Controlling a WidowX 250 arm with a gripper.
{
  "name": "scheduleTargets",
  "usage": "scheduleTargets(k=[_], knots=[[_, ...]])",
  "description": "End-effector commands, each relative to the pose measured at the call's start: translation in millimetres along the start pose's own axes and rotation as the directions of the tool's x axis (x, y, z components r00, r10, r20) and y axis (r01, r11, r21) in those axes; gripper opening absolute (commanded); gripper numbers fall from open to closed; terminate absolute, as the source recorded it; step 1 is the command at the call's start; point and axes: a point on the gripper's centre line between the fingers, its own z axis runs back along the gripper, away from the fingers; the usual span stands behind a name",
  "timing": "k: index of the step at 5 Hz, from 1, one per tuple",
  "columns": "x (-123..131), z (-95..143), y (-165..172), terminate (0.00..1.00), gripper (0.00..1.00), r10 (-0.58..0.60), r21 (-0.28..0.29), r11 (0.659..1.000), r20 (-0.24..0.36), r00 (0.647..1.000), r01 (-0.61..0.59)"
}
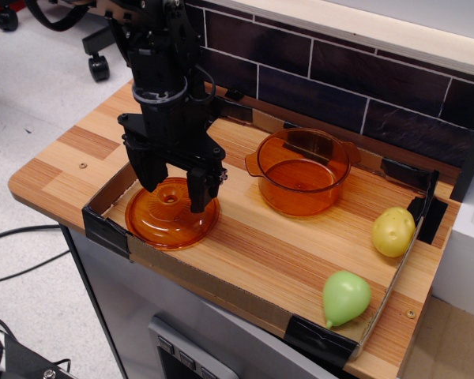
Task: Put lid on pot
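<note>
The orange domed lid (171, 217) lies flat at the front left of the wooden tray, its ring knob (170, 196) facing up. The orange pot (302, 171) stands upright to its right, empty and open, apart from the lid. My black gripper (175, 192) hangs open right over the lid, one finger on each side of the knob, fingertips (197, 199) down near the dome. It holds nothing that I can see.
A yellow potato-like toy (393, 231) and a green pear-like toy (346, 298) lie at the right of the tray. A low cardboard wall (213, 278) with black tape corners rims the tray. A dark brick wall (363, 79) stands behind.
</note>
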Motion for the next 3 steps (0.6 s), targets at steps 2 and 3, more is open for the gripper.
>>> scheduleTargets(k=[2, 3], knots=[[3.0, -7.3, 6.7, 0.00, 1.00, -0.019, 0.017, 1.000, 0.009, 1.000, 0.019], [5.1, -8.6, 6.0, 0.00, 1.00, -0.019, 0.001, 1.000, 0.002, 1.000, 0.019]])
